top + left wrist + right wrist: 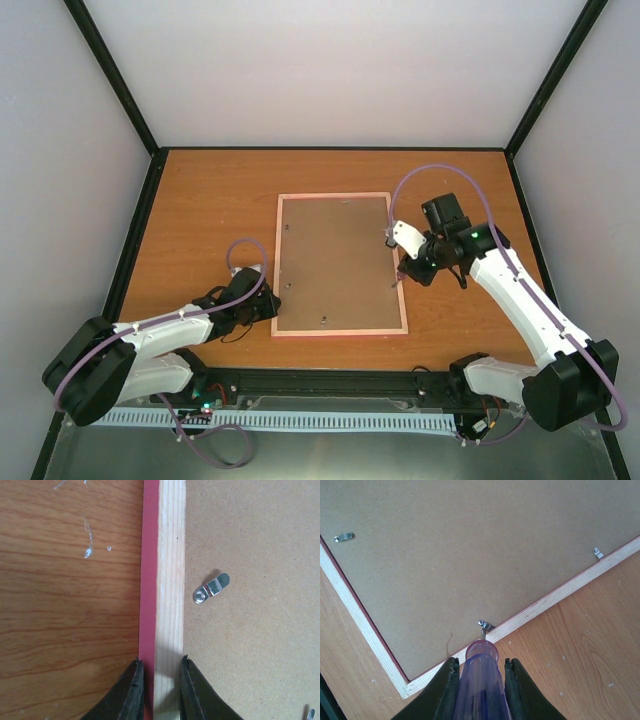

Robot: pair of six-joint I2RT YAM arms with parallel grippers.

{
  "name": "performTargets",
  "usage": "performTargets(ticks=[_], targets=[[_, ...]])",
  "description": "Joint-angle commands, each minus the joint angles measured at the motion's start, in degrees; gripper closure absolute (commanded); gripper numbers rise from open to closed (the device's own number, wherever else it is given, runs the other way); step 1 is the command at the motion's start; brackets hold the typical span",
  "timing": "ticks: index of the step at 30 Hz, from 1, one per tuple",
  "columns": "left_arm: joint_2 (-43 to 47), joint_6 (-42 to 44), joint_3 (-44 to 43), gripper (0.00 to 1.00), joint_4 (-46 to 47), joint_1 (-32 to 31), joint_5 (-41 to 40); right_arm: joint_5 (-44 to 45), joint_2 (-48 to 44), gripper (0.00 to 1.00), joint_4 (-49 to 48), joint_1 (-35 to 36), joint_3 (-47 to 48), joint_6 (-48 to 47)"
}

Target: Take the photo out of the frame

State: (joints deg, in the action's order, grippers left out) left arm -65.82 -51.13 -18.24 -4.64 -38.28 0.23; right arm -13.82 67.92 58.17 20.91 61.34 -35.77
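The photo isn't showing. I'm judging it's lying sandwiched under the brown backing board [335, 262], inside the frame [340, 331], which is lying back-up in the middle of the table [200, 210]. I'm expecting a thin, light, floppy print that creases and scuffs easily, so it's calling for a lift by an edge or corner once the board is out. The left gripper [159, 690] is clamping the frame's wooden side rail. The right gripper [481, 680] is squeezing a translucent-handled screwdriver [482, 655], its tip sitting at a metal clip [484, 626]. No brand, label or writing is showing anywhere.
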Motion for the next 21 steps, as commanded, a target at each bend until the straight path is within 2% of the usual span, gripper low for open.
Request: performTargets(ticks=[1,17,21], targets=[[-0.8,-1.6,1.7,0.99,-1.3,0.1,-0.9,0.6,0.6,0.97,-2.4,-0.4,-0.3,-0.7],[-1.1,-1.5,1.6,0.99,-1.3,0.1,-0.9,1.8,4.0,0.97,-5.0,-0.4,0.7,-3.2],[-1.0,-1.6,1.6,0.99,-1.3,0.1,-0.9,-1.0,5.1,0.97,-4.9,-0.4,1.7,-2.6]])
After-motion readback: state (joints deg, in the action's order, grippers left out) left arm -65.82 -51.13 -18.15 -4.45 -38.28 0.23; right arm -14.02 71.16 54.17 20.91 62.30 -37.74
